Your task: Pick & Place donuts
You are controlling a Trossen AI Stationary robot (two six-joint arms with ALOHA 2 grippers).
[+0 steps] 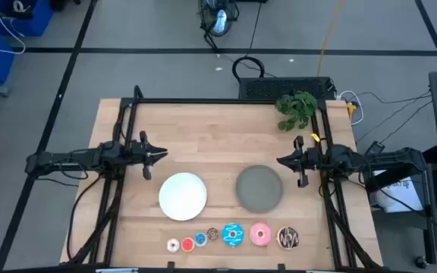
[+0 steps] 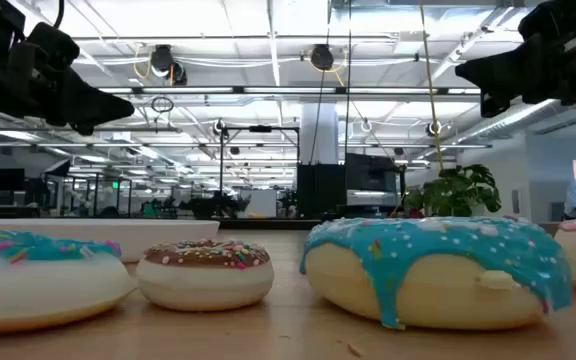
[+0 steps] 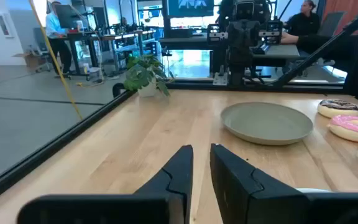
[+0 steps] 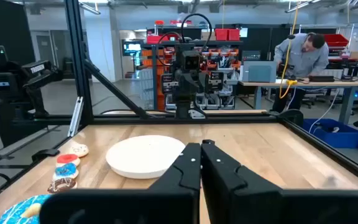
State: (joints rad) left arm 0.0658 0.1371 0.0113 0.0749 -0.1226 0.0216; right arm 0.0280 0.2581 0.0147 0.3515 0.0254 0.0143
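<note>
Donuts: seven toy rings lie in a row along the near edge of the table, none on a plate.
Tiny three: white-pink donut (image 1: 173, 245), red donut (image 1: 187, 243) and a blue-iced one (image 1: 200, 240) sit at the row's left end, close together.
Middle: brown sprinkled donut (image 1: 212, 234), then the larger blue sprinkled donut (image 1: 233, 234), its glossy icing dripping over a pale body in the low view (image 2: 438, 270).
Right end: pink donut (image 1: 260, 233) and dark brown drizzled donut (image 1: 287, 238).
White plate (image 1: 183, 196): round, smooth, empty, just behind the row's left half.
Grey plate (image 1: 259, 187): round, matte, shallow rim, empty, beside the white one.
Table (image 1: 203, 136): pale wood planks inside a black frame.
Plant (image 1: 297, 108): green, leafy, at the far right corner.
Left gripper (image 1: 158, 155): above the table's left side, fingers a narrow slit apart, holding nothing.
Right gripper (image 1: 282, 161): above the right side near the grey plate, fingers closed together, empty.
</note>
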